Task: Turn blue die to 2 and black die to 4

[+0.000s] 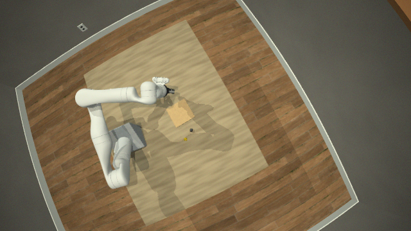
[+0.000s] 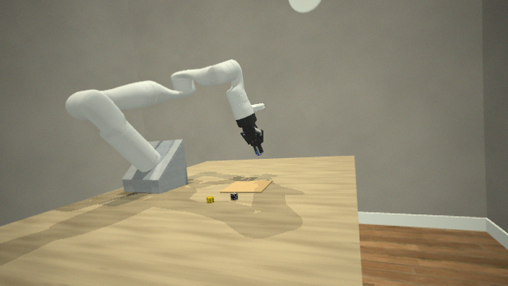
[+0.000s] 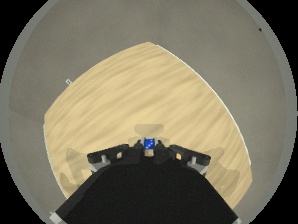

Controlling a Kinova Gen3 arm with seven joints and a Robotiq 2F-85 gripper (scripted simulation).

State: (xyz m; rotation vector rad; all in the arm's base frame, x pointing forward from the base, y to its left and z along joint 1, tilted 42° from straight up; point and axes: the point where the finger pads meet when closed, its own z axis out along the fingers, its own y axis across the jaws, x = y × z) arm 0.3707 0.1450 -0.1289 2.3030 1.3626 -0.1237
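The claw point(image 2: 259, 151) hangs high above the bench point(image 2: 278, 238), tilted off vertical, and is clenched on the blue die point(image 3: 149, 143), which shows as a small blue cube pinched between the fingertips in the wrist view (its top face cannot be read at this size). In the exterior view a speck of blue shows at the claw's tip. The mat point(image 2: 247, 186), a thin tan square, lies flat on the bench below the claw and somewhat toward the viewer in the exterior view; in the top view the mat point(image 1: 180, 112) sits just to one side of the point under the claw point(image 1: 172, 90), not directly beneath it. The black die point(image 2: 234, 196) rests on the bench just off the mat's near edge, not on the mat, farther from the claw than the mat is. The yellow die point(image 2: 209, 199) lies on the bench close beside the black die, apart from it, and is the farthest of the three from the claw. The pips of both cannot be read.
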